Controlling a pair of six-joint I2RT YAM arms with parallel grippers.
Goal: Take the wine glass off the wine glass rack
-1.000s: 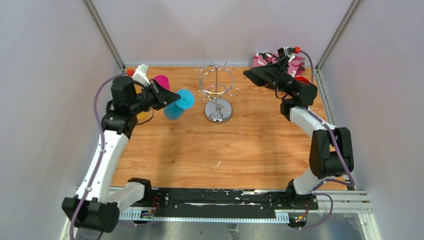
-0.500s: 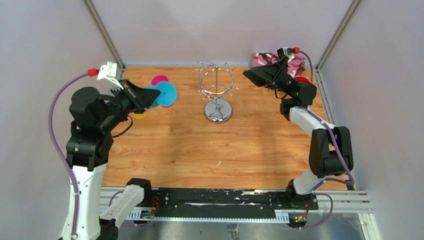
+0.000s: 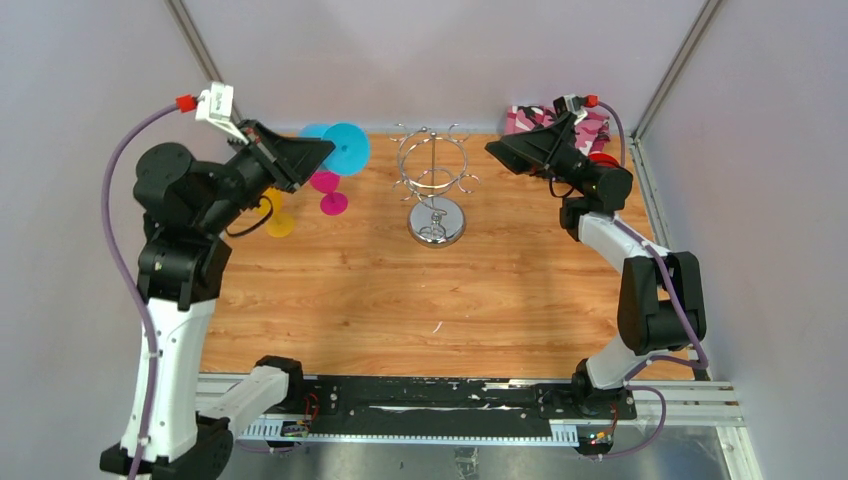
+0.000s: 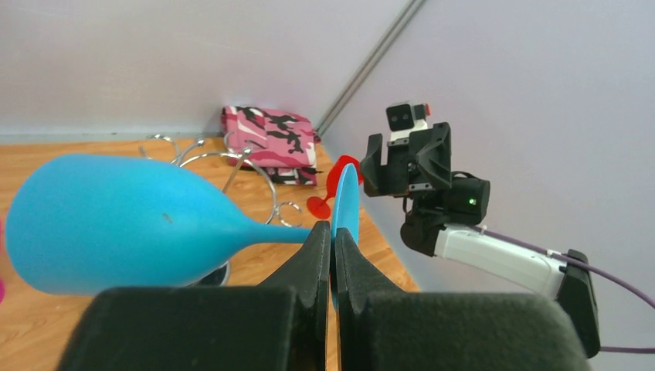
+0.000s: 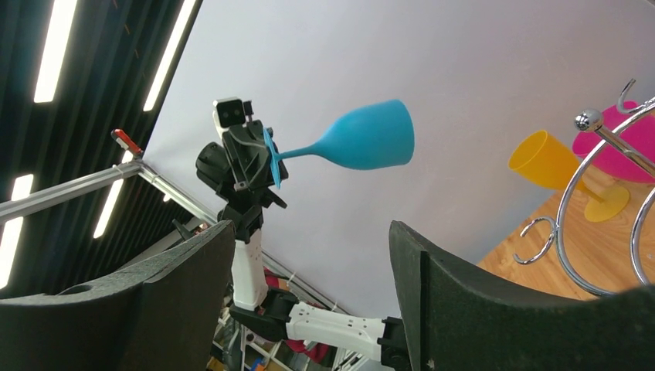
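The blue wine glass (image 3: 347, 148) hangs sideways in the air, left of the wine glass rack (image 3: 432, 172) and apart from it. My left gripper (image 3: 322, 151) is shut on the glass's round foot (image 4: 346, 202). In the left wrist view its bowl (image 4: 116, 224) points left of the closed fingers (image 4: 318, 255). The chrome rack stands at mid-back on its mirrored base (image 3: 437, 224), with nothing on its arms. My right gripper (image 3: 500, 150) hovers open and empty to the right of the rack. From the right wrist I see the blue glass (image 5: 363, 139) and rack wires (image 5: 591, 209).
A magenta glass (image 3: 327, 190) and a yellow glass (image 3: 277, 216) stand on the wooden table below the left arm. A red glass (image 3: 603, 158) and a pink camouflage cloth (image 3: 522, 120) lie at the back right corner behind the right arm. Walls enclose three sides.
My left arm has risen and carried the blue glass from beside the rack up and toward the back wall. The right arm has not moved.
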